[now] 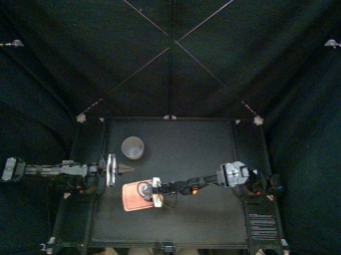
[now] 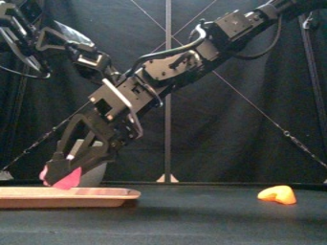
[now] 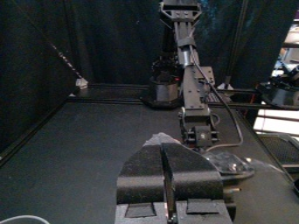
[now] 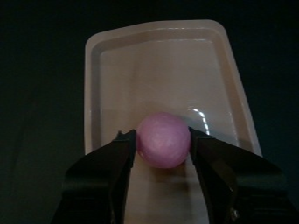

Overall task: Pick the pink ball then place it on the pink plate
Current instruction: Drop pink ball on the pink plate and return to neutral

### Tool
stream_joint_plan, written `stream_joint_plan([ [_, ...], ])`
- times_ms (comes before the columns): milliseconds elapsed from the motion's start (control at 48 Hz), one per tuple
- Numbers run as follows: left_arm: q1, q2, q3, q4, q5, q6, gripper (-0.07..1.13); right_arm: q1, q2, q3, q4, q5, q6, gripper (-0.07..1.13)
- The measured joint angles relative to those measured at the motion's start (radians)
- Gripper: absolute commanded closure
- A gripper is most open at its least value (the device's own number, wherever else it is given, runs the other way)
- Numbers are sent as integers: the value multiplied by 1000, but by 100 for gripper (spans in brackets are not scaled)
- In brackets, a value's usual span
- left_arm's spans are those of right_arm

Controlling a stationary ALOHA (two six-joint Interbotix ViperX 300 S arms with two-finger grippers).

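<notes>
While its two jaws pinch the pink ball (image 4: 163, 138) between them, the right gripper (image 4: 163, 144) hangs tilted just above the pink tray (image 4: 105, 52) at the table's near left, its arm stretched across from the right. The left gripper (image 3: 167, 153) rests at the left edge, jaws pressed together, empty.

Right hand (image 4: 163, 144) reaches across, clamped (left hand (image 3: 167, 162) rests, pinched closed).

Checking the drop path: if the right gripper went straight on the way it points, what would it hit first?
Likely the pink tray: the right gripper, shut on the pink ball, points down at its floor, with nothing between. The gap above it is hard to judge.
</notes>
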Motion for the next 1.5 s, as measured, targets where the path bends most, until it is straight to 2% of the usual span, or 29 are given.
stream_joint_plan([
  [167,2,0,9,0,-2,0,100,-6,35,-57,-2,46,2,9],
  [375,0,0,14,2,0,0,100,-17,40,-60,-26,25,0,8],
  [542,0,0,14,0,0,0,100,-32,0,20,-34,-71,0,8],
  [833,2,0,18,2,0,-2,100,-38,-241,310,-3,-357,0,8],
  [1125,3,0,20,0,0,-2,100,-52,-512,699,58,-678,-12,8],
  [1500,6,0,32,2,0,0,100,-215,-879,1046,67,-723,-2,8],
])
